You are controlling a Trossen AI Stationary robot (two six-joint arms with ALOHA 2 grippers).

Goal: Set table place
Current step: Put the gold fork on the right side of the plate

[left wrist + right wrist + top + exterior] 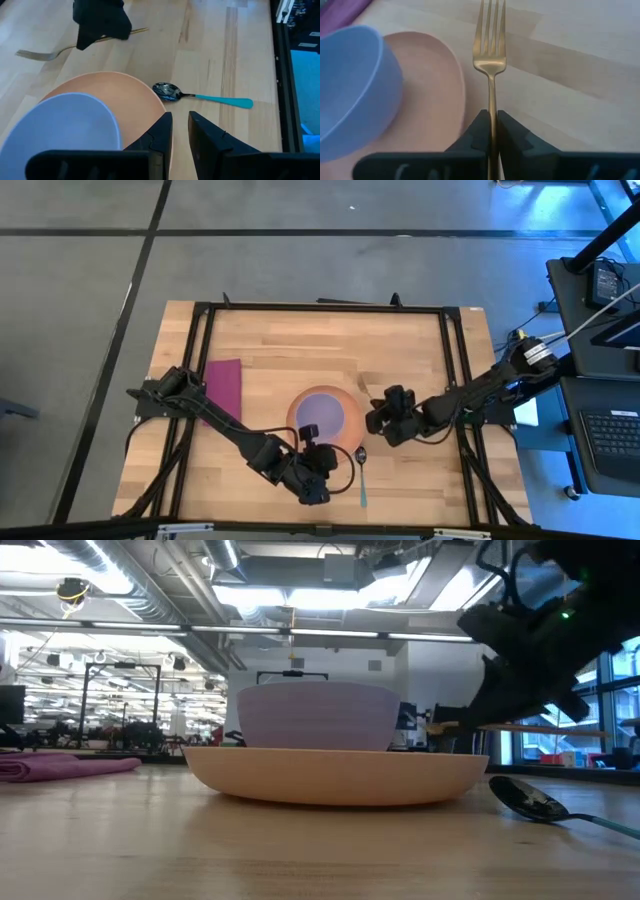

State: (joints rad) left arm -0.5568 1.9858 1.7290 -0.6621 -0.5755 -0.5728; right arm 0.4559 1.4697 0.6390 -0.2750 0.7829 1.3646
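Right end effector [491,131] gripping fork [491,50]

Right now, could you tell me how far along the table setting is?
Done: the bowl sits on the plate, and the spoon lies on the table beside the plate. In hand: the right gripper is shut on the fork, off the table. Left: setting the fork down; the napkin lies apart, possibly unplaced. The left gripper hovers open.

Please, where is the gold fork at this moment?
The gold fork is held in the right tool, above the table beside the peach plate. In the high view this is just right of the plate.
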